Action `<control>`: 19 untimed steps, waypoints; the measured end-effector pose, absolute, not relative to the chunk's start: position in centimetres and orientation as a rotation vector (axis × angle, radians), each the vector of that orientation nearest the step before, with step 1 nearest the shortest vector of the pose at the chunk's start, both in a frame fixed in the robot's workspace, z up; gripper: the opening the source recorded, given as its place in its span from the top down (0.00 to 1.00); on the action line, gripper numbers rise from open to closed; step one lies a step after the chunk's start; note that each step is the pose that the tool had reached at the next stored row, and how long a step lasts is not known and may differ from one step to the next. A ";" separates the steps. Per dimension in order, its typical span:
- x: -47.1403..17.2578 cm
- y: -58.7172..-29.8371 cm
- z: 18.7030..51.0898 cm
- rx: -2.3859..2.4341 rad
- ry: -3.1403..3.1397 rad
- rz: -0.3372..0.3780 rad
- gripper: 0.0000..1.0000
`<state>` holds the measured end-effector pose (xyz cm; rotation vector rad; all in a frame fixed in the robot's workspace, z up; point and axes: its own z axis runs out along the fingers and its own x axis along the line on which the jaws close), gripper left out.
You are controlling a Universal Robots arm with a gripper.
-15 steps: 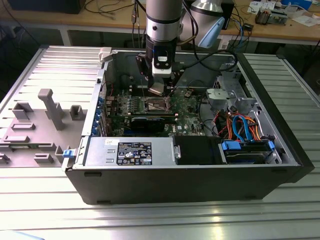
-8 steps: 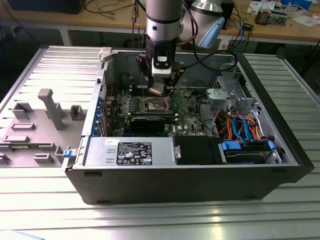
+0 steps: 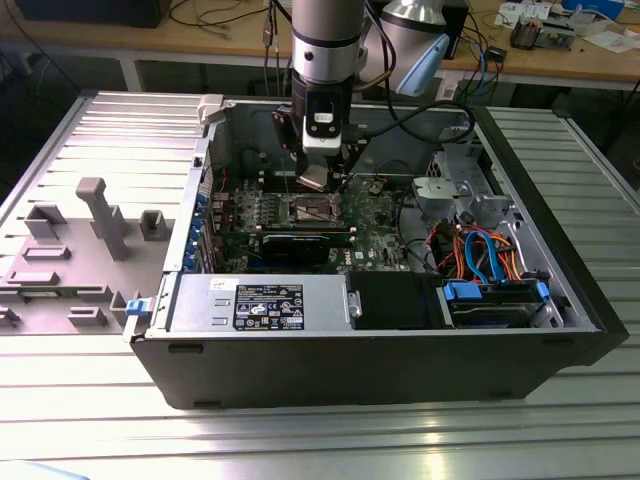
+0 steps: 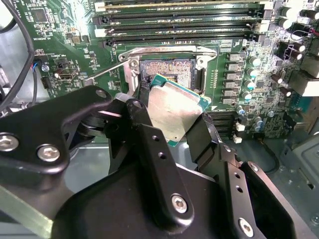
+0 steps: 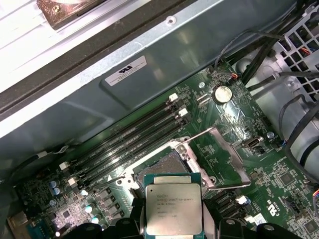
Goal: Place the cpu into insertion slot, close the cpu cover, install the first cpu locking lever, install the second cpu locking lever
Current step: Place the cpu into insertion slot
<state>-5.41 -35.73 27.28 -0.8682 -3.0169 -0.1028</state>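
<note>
step 1 of 4 underway | gripper [image 4: 169,119] clamped on cpu [image 5: 173,204] by its edges | cpu hangs just above bare insertion slot [image 5: 167,167], not seated | cpu cover [image 5: 232,156] open | three later steps undone

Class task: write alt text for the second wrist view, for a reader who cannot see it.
A black gripper holds the cpu by two opposite edges, close to but not yet in the insertion slot, whose contact field lies bare. Green circuit board and long black slots lie around it.
</note>
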 end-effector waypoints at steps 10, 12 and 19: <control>-5.4 -35.7 27.3 -0.903 -3.008 -0.103 0.45; -5.4 -35.7 27.3 -0.919 -3.003 -0.103 0.45; -5.4 -35.7 27.3 -0.947 -2.995 -0.103 0.45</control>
